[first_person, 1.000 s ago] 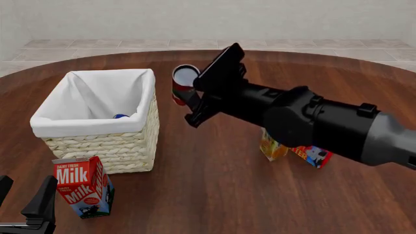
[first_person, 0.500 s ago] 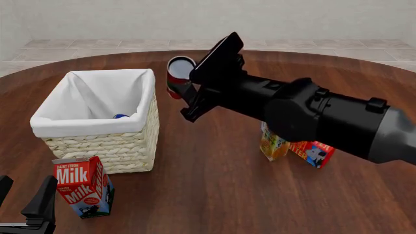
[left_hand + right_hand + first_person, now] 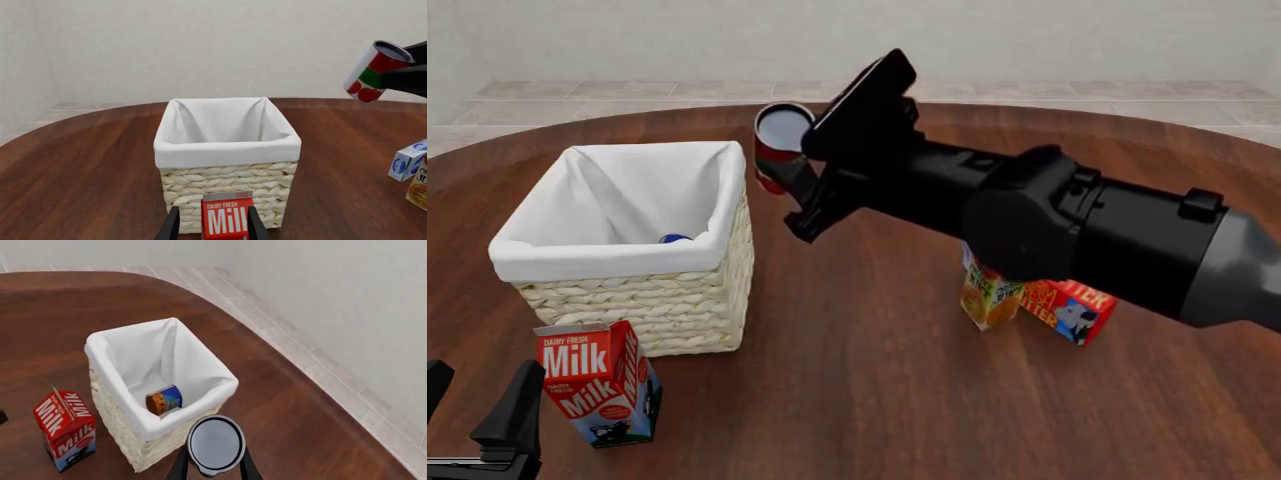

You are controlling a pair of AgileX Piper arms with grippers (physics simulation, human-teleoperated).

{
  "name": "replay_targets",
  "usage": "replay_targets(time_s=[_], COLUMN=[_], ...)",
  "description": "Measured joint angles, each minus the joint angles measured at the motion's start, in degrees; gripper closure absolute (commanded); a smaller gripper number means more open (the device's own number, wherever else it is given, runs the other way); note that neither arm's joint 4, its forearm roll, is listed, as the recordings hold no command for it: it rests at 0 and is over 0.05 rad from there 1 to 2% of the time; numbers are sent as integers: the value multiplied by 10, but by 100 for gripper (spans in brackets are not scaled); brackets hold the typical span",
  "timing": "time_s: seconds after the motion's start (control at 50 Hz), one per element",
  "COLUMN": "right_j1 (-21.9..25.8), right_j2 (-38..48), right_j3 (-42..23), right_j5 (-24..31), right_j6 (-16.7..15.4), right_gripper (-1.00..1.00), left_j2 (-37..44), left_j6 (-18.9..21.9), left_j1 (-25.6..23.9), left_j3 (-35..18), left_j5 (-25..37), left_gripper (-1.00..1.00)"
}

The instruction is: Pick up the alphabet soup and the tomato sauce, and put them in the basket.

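**Tomato sauce held aloft beside the basket; alphabet soup already inside**

My right arm hides much of the table [image 3: 868, 400] in the front view: it covers part of the two small cartons [image 3: 1041, 300] to the right, whose labels I cannot read. The right gripper [image 3: 790, 170] is clamped on the tomato sauce [image 3: 778, 140], held tilted in the air just beyond the basket's [image 3: 627, 255] far right corner; only the can's grey lid and a strip of label show there, though the left wrist view gives its red-and-green side. The alphabet soup [image 3: 164, 399] lies on its side on the basket floor, barely a blue speck from the front. The milk carton [image 3: 598, 382] stands just before the basket. The left gripper [image 3: 481, 425] sits low, fingers spread, cut off by the frame edge.
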Motion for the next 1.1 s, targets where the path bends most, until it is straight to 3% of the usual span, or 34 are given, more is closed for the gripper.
replay_targets(time_s=[1.1], right_j1=[24], right_j2=[43], right_j3=[-65], right_j5=[19], right_j6=[-17], right_gripper=[100], left_j2=[0], left_j6=[0], left_j1=[0], left_j3=[0], left_j5=[0], left_gripper=[-100])
